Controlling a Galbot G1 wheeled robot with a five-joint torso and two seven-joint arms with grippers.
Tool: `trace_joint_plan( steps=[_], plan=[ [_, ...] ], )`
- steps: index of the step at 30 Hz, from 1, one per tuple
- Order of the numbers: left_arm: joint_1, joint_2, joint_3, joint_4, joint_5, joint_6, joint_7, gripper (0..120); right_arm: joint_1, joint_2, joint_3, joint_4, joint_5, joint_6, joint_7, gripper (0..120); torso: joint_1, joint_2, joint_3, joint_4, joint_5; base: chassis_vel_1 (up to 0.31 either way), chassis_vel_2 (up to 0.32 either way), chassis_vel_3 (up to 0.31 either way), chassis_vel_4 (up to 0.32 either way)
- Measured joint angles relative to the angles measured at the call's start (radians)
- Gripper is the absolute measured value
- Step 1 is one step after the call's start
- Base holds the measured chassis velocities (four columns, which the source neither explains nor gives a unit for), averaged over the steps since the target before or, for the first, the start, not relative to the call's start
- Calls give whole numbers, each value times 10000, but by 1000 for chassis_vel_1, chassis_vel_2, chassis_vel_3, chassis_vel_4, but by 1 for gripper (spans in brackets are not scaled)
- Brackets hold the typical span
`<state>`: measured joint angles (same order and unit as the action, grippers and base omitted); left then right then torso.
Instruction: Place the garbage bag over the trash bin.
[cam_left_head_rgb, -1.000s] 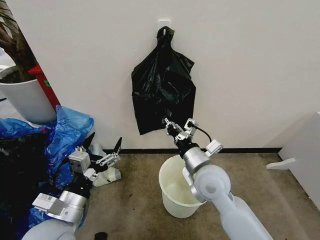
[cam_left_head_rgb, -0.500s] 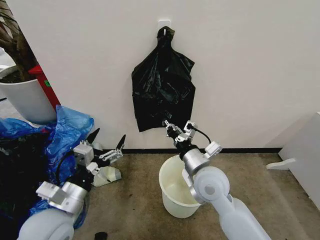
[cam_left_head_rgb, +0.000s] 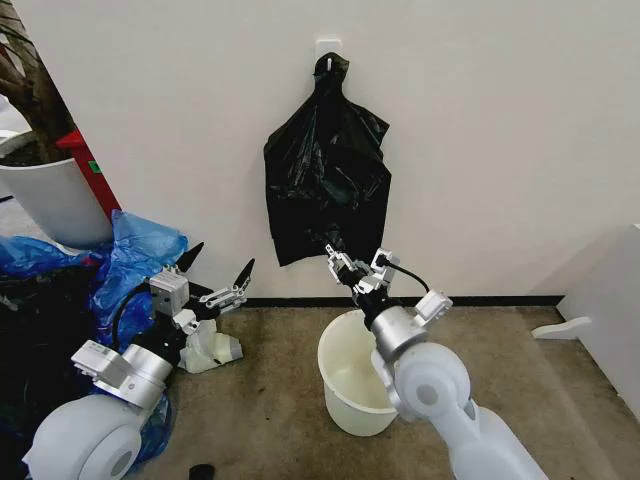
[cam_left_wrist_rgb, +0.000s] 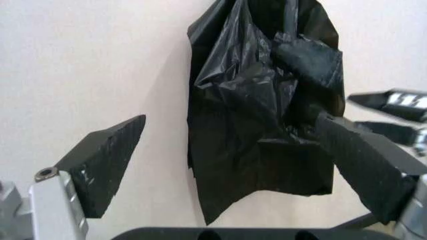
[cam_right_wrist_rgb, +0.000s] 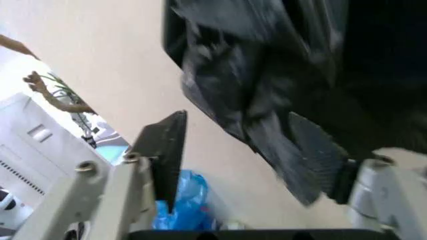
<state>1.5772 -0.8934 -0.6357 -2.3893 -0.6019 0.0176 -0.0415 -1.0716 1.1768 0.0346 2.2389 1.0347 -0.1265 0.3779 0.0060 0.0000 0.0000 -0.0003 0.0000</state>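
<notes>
Glossy black garbage-bag plastic hangs from a hook on the wall; a single garbage bag cannot be told apart in it, nor whether there is more than one. The cream-white trash bin (cam_left_head_rgb: 346, 398) stands on the floor below it, slightly right. My right gripper (cam_left_head_rgb: 355, 262) is open above the bin's far rim, its fingers just at the black plastic's lower edge. In the right wrist view a lower corner of the black plastic (cam_right_wrist_rgb: 267, 65) hangs between the spread fingers (cam_right_wrist_rgb: 167, 150). My left gripper (cam_left_head_rgb: 215, 282) is open, left of the bin, aimed at the black plastic (cam_left_wrist_rgb: 260, 110).
Blue plastic bags (cam_left_head_rgb: 130, 260) are heaped at the left under a big white plant pot (cam_left_head_rgb: 50, 200). A small white object (cam_left_head_rgb: 212, 350) lies on the floor by the left gripper. White furniture (cam_left_head_rgb: 610, 310) stands at the right edge.
My left arm has barely moved. The right gripper has barely shifted under the hanging black plastic.
</notes>
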Motion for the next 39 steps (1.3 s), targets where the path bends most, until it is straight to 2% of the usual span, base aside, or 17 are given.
trace_joint_plan(
  steps=[1,2,7,8,10,12,14,16,20,21,24,26,28,29,36,39],
  plan=[
    [40,-35,-11,-21,2,0,-4,100,-24,-112,16,247,-2,-21,40,65,0,0,0,-1,1,0,0,0,0],
    [52,-42,-14,-26,4,0,-4,100,-27,-157,26,340,-2,-36,55,65,0,0,-1,-1,1,0,0,0,0],
    [302,-119,-64,-153,46,0,-46,100,475,-642,440,842,-84,-400,158,89,0,0,-2,0,0,0,0,0,0],
    [302,-119,-64,-153,46,0,-46,100,475,-642,440,842,-84,-400,158,89,0,0,-2,0,0,0,0,0,0],
    [455,-116,-102,-220,73,0,-64,100,1075,-798,618,550,-776,-605,-21,97,0,0,-2,-1,0,0,0,0,0],
    [571,-120,-111,-238,138,2,-71,100,1624,-816,527,223,-1477,-655,-239,99,0,0,-1,-4,3,0,0,0,0],
    [620,-138,-114,-255,183,1,-71,100,1935,-799,421,71,-1701,-675,-304,100,0,0,-1,-1,1,0,0,0,0],
    [743,-206,-118,-305,270,3,-72,100,2860,-667,-47,-201,-1863,-813,-236,100,0,0,0,2,-1,0,0,0,0],
    [839,-285,-143,-374,346,15,-76,100,4373,-183,-1319,-544,-1413,-1026,433,100,0,0,1,0,-4,0,0,0,0],
    [839,-285,-143,-374,346,15,-76,100,4373,-183,-1319,-544,-1413,-1026,433,100,0,0,1,0,-4,0,0,0,0],
    [882,-322,-166,-425,377,21,-80,100,5237,483,-2070,-793,-240,-1333,1850,100,0,0,0,4,-4,0,0,0,0],
    [891,-364,-173,-442,389,22,-82,100,5549,831,-2207,-1077,-18,-1515,2644,100,0,0,0,2,-3,0,0,0,0],
    [894,-378,-173,-443,394,22,-81,100,5603,889,-2217,-1138,-6,-1563,2800,100,0,0,1,2,-2,0,0,0,0],
    [917,-469,-174,-448,425,23,-80,100,5889,1172,-2274,-1436,19,-1871,3741,100,0,0,1,-1,-1,0,0,0,0],
    [943,-642,-138,-380,538,-18,-27,100,6586,1486,-2351,-1828,170,-2233,4717,100,0,0,0,-1,-2,0,0,0,0],
    [902,-646,-125,-357,533,-30,-20,100,6927,1673,-2320,-2108,455,-2249,4967,88,0,0,-1,1,-2,0,0,0,0]
  ],
)
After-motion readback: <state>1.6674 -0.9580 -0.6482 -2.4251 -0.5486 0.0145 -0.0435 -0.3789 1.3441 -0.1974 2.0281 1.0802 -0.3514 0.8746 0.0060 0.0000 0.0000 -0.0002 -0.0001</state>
